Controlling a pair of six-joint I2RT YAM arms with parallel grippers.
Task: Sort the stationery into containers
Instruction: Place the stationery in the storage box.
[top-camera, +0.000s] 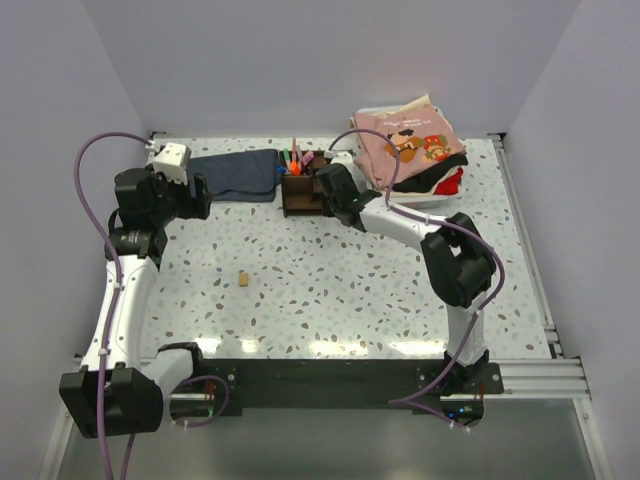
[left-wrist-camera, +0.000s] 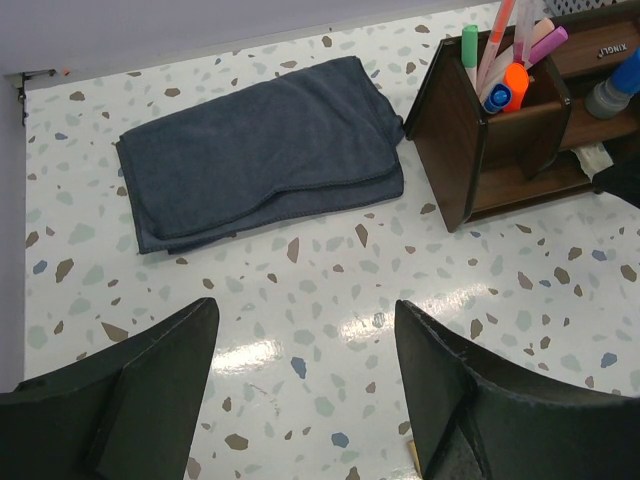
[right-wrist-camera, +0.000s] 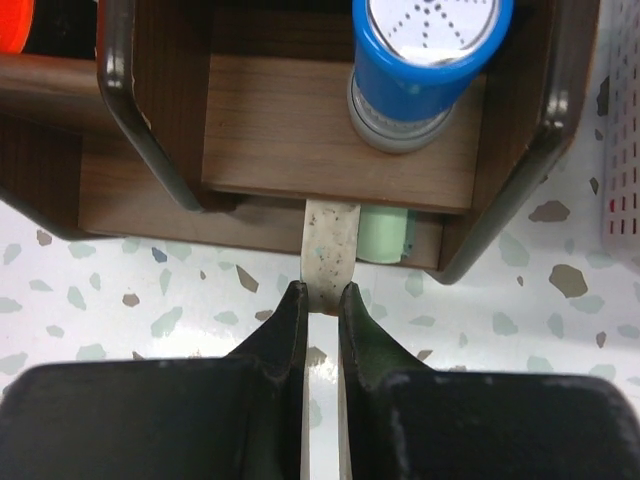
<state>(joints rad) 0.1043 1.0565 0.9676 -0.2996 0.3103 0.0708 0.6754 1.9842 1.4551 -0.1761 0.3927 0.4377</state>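
The dark brown wooden organiser (top-camera: 300, 195) stands at the back middle, with coloured pens (top-camera: 293, 158) upright in its tall compartment. My right gripper (right-wrist-camera: 322, 295) is shut on a pale speckled eraser (right-wrist-camera: 330, 250), whose far end sits in the organiser's (right-wrist-camera: 270, 130) low front slot beside a pale green eraser (right-wrist-camera: 385, 235). A blue-capped bottle (right-wrist-camera: 425, 60) stands on the shelf above. My left gripper (left-wrist-camera: 305, 303) is open and empty above bare table, to the left of the organiser (left-wrist-camera: 470, 130). A tan eraser (top-camera: 243, 280) lies alone mid-table.
A dark blue folded cloth (top-camera: 240, 172) lies left of the organiser, also seen in the left wrist view (left-wrist-camera: 260, 150). A white bin with pink clothes (top-camera: 410, 145) stands at the back right, close to the organiser. Walls close the back and sides.
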